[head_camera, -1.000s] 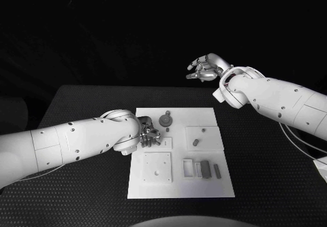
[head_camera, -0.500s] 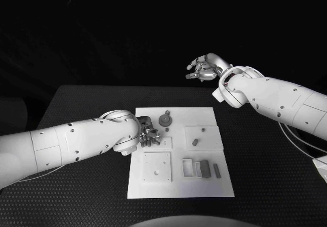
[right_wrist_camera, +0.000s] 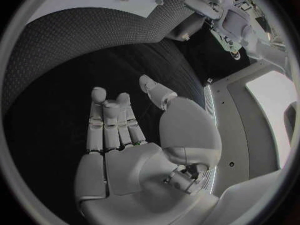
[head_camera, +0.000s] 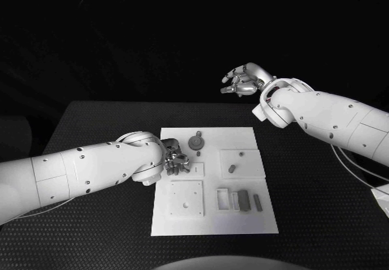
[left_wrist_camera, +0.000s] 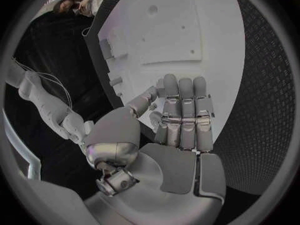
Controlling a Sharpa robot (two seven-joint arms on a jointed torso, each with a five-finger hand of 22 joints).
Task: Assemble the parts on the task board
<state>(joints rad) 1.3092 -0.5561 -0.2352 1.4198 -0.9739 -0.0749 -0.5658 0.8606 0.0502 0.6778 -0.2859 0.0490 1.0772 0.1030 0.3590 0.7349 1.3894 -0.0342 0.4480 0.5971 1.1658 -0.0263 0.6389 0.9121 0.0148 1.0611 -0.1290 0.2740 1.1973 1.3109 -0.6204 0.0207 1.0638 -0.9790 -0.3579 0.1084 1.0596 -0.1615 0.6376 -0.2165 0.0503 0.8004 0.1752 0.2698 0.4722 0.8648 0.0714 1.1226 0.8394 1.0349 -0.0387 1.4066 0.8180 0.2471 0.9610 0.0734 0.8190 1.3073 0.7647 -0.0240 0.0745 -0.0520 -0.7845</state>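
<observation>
The white task board (head_camera: 243,219) lies in the middle of the black table. On it are a round grey part (head_camera: 197,142), a small grey peg (head_camera: 233,167) on a raised white square (head_camera: 251,158), and grey bars (head_camera: 244,199) beside a white frame (head_camera: 223,198). My left hand (head_camera: 175,160) hovers at the board's left edge by a small white plate (head_camera: 195,169). In the left wrist view its fingers (left_wrist_camera: 181,112) lie straight over the board (left_wrist_camera: 187,30) and most likely pinch a small part. My right hand (head_camera: 243,80) is raised beyond the table's far edge, with its fingers (right_wrist_camera: 112,120) half curled and nothing in them.
A larger white square plate with a hole (head_camera: 186,198) sits at the board's near left. Black textured table (head_camera: 105,225) extends on both sides of the board. My left forearm (head_camera: 81,169) lies across the table's left half.
My left arm has barely moved; its hand stays at the board's left edge. The right hand has not moved.
</observation>
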